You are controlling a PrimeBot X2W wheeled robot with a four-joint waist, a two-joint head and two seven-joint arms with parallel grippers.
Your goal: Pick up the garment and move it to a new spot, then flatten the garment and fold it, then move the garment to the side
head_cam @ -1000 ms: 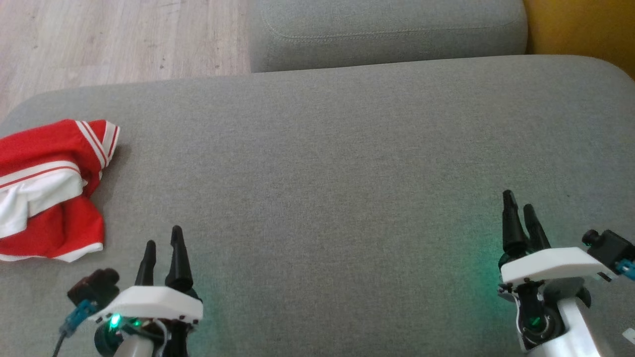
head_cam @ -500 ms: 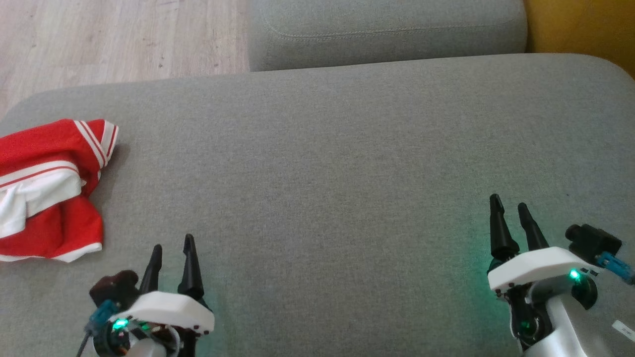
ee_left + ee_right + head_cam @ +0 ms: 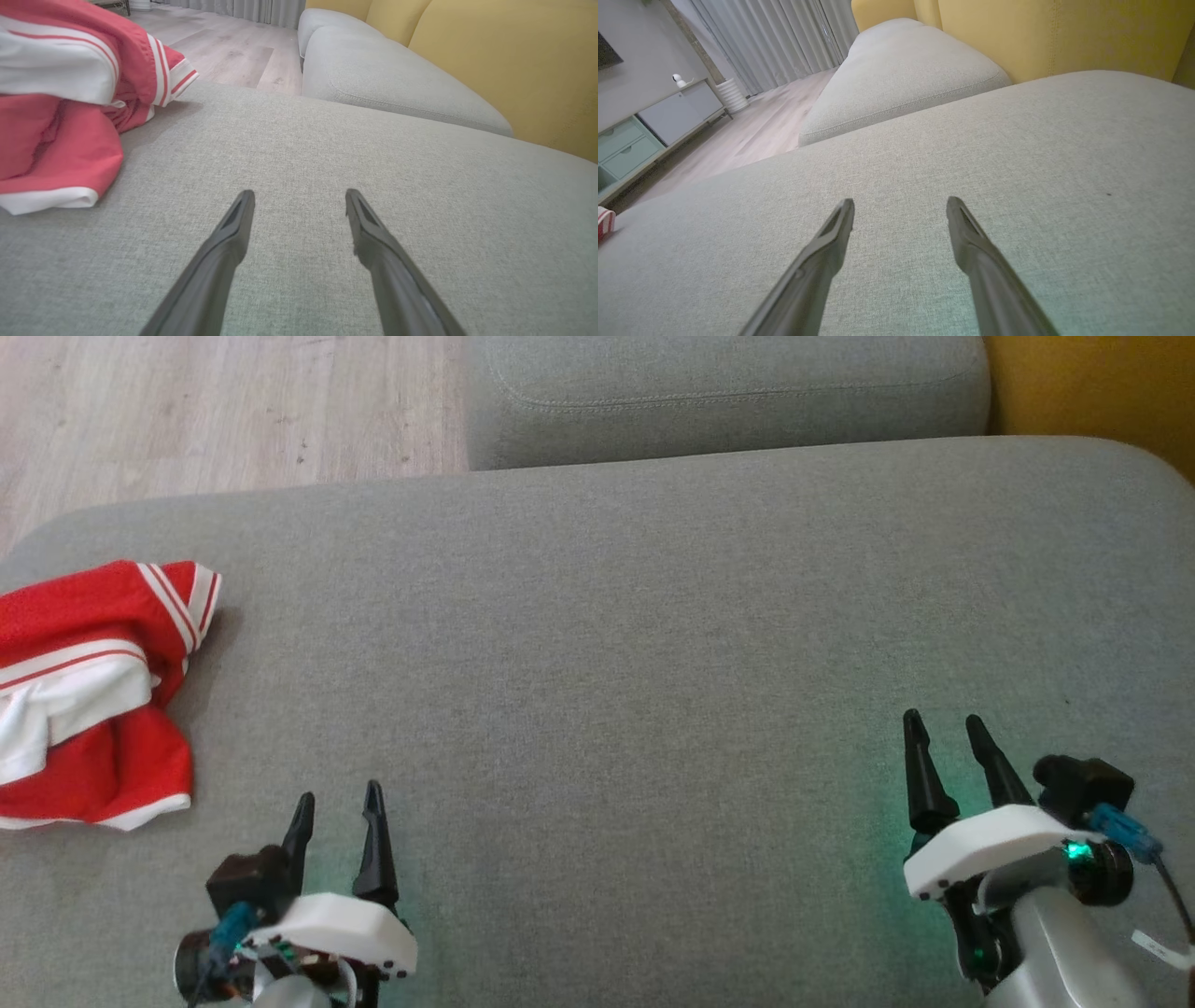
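**Left gripper (image 3: 340, 791) and right gripper (image 3: 941, 717) gaping empty, garment (image 3: 93, 691) lying at the left edge**

Both pincers are showing low in the head view, 1 at the lower left and 1 at the lower right, well apart from each other. Each is holding its 2 dark fingers spread. In both wrist views bare grey fabric is showing between the tips, and nothing is being gripped.

The red garment, with white stripes and a white panel, is lying crumpled at the middle left of the head view. It is running off the frame edge and resting on the grey seat cushion (image 3: 597, 616). It is lying up and left of the left gripper, near but not touching.

A second grey cushion (image 3: 728, 392) is sitting at the top centre. Wooden floor (image 3: 187, 411) is showing at the upper left and yellow upholstery (image 3: 1092, 383) at the upper right.
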